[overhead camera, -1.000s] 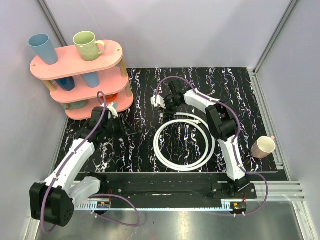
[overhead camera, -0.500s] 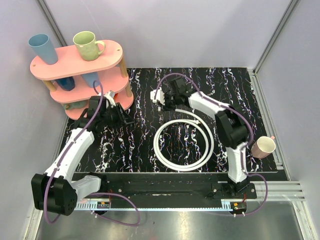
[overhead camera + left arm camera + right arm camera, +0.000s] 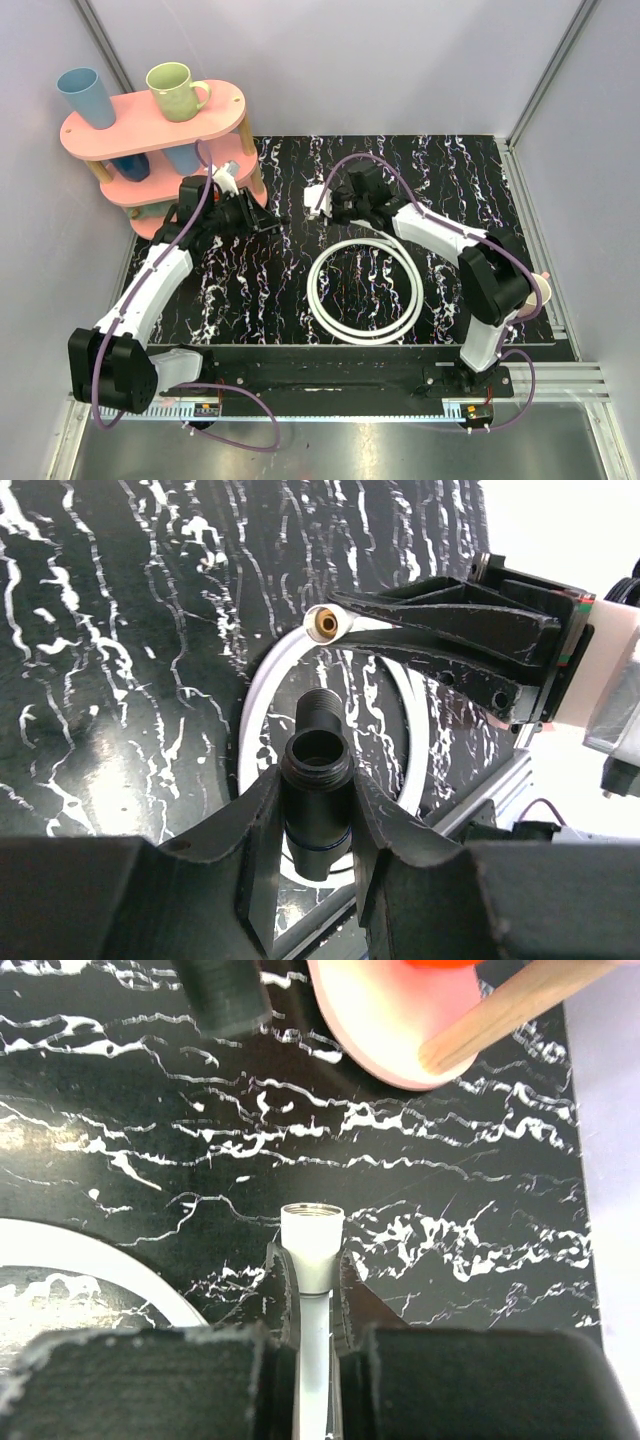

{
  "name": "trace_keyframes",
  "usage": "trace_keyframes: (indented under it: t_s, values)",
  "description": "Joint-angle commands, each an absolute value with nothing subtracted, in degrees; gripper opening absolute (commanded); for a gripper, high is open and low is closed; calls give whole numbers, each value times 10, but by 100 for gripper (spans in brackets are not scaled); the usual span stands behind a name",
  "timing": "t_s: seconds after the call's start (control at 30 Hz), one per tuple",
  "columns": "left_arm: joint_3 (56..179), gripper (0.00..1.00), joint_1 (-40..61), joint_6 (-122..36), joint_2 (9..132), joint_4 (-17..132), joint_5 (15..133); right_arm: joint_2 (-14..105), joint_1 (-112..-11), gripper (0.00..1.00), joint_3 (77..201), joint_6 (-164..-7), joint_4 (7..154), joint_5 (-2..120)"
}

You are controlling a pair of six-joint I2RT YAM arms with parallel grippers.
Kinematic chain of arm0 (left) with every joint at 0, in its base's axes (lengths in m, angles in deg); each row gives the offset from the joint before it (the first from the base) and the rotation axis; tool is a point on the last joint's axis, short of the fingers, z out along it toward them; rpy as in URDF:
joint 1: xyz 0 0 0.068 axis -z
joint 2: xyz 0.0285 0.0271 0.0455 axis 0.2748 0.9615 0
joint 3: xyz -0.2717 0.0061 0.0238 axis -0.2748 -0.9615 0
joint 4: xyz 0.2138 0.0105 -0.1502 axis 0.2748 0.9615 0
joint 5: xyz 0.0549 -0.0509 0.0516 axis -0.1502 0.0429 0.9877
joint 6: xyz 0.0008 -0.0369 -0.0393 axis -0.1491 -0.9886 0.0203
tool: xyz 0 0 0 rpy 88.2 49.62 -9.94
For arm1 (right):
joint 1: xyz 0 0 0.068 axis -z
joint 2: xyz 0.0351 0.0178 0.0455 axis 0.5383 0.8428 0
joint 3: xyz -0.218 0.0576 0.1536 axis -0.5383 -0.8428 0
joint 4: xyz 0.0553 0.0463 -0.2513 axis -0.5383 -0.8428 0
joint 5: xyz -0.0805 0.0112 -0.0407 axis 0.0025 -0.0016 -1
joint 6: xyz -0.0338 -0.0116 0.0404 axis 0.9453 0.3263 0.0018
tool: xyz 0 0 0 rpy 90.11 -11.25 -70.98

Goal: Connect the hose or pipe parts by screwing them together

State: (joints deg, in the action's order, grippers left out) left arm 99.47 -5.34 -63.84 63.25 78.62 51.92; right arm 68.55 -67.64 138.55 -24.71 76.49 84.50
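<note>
Your table (image 3: 480, 180) has a glossy black top veined with white, like polished marble. The white hose (image 3: 330, 320) looks like smooth, slightly shiny plastic, and its end fitting (image 3: 312, 1240) is white plastic with a brass-coloured inside. The black coupling (image 3: 318, 755) in your left hand (image 3: 316, 815) is matt, threaded plastic. The pink shelf (image 3: 215, 100) is matt, its post (image 3: 510, 1005) bare wood.

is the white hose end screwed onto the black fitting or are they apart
Apart. The left fingers hold the black fitting, the right fingers the white hose end, with table showing between them.
</note>
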Motion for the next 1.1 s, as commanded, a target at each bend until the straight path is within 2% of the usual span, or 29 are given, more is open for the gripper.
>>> trace_keyframes:
  t_s: [0.0, 1.07]
  values:
    - [1001, 0, -55, -624, 628, 691, 428, 619, -675, 0, 1393, -253, 799, 892]
    - [1029, 0, -55, -629, 673, 644, 375, 582, -701, 0, 1366, -255, 822, 935]
